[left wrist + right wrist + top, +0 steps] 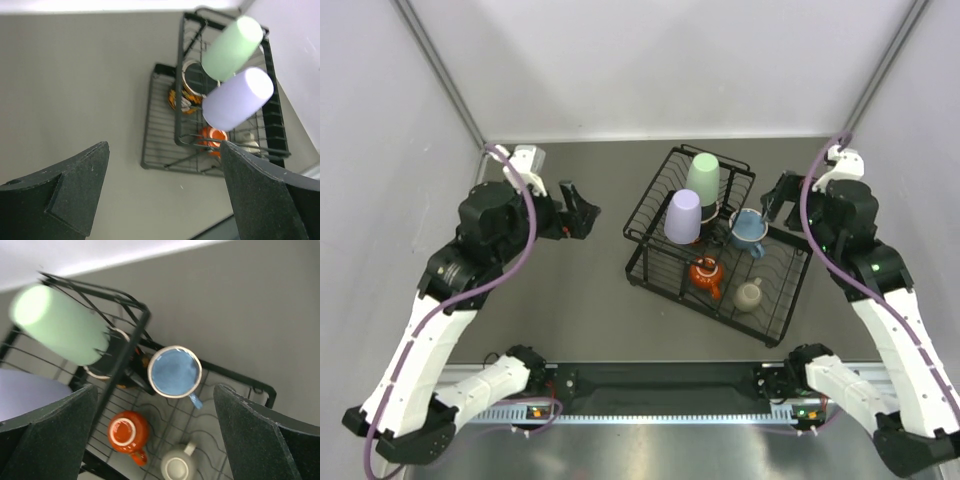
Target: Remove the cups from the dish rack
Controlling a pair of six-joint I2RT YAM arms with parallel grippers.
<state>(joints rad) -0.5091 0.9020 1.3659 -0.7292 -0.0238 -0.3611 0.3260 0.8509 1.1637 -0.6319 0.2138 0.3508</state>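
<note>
The dish rack [629, 278] sits on the bench [570, 300], seemingly fully loaded; nothing is unloaded yet. Left end effector [578, 213] and right end effector [775, 200] hang spread apart, empty. Inside are the mint-green tumbler [703, 178], lavender tumbler [683, 215], patterned mug [182, 97], blue mug [750, 228], beige mug [749, 295] and orange cup [705, 272].

Grey table [580, 310]; white walls [650, 60] enclose it, seemingly evenly lit.
</note>
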